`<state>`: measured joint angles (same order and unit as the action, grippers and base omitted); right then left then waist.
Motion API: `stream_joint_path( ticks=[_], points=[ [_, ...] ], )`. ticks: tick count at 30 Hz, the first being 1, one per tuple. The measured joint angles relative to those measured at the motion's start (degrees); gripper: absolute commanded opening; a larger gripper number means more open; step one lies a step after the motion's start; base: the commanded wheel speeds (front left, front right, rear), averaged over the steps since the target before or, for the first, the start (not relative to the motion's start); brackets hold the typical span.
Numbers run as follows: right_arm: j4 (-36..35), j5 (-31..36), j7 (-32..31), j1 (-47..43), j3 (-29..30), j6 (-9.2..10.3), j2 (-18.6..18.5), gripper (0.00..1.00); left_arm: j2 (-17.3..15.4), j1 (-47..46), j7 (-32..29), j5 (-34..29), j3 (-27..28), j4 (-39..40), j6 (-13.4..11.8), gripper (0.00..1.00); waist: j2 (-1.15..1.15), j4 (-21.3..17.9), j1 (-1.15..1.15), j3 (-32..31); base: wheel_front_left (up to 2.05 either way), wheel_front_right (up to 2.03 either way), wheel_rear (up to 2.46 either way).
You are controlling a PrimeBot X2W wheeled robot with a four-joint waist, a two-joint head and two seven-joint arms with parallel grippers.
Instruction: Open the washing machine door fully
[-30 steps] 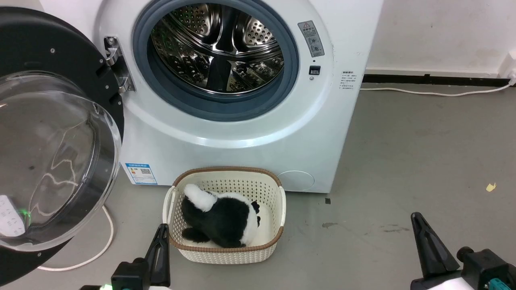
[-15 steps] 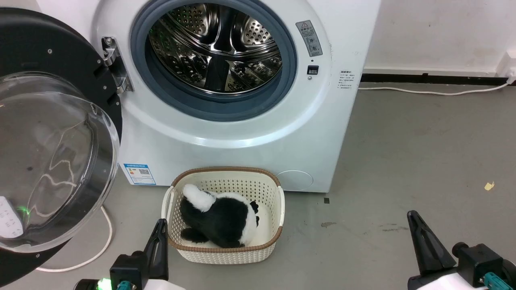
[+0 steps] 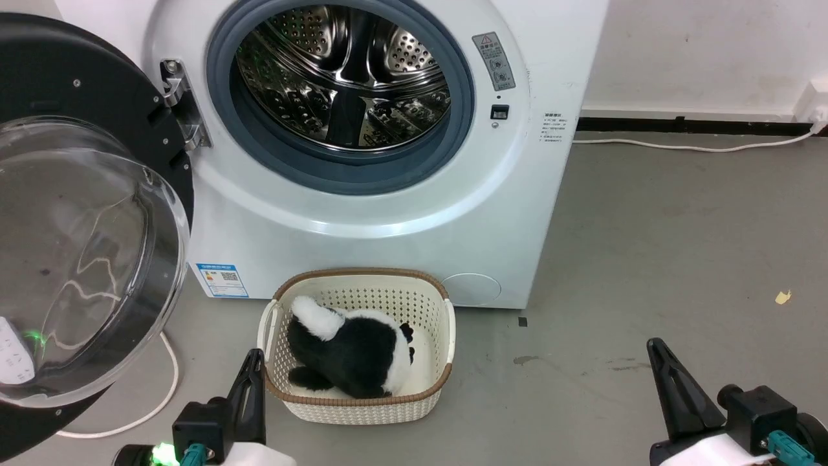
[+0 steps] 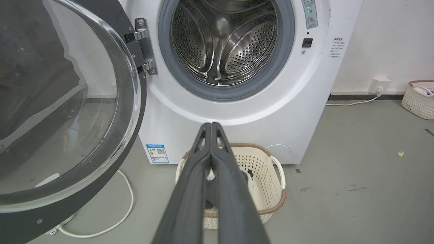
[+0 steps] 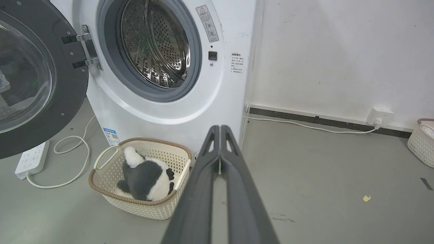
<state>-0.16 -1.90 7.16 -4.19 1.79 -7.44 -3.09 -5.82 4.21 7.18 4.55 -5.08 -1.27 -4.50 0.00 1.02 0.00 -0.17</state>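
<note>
As both jaws meet, the washing machine door [image 3: 84,220] seems wide open

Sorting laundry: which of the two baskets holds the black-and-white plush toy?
The brown-rimmed basket directly before the washing machine holds the plush toy; the other basket stands apart by the wall, at the right wrist view's right edge.
</note>
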Motion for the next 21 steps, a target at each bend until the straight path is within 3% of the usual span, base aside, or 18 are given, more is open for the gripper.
stream_joint_path(
  ticks=[21],
  points=[
    [0.0, 0.6, -2.4, 1.3, -0.5, 0.00, 0.0, 0.00, 1.2, -1.0, -2.3, -1.5, 1.7, 0.4, 1.3, 0.00, 0.00, -0.3, 0.00, 0.1, 0.00, 0.00, 0.00]
  ],
)
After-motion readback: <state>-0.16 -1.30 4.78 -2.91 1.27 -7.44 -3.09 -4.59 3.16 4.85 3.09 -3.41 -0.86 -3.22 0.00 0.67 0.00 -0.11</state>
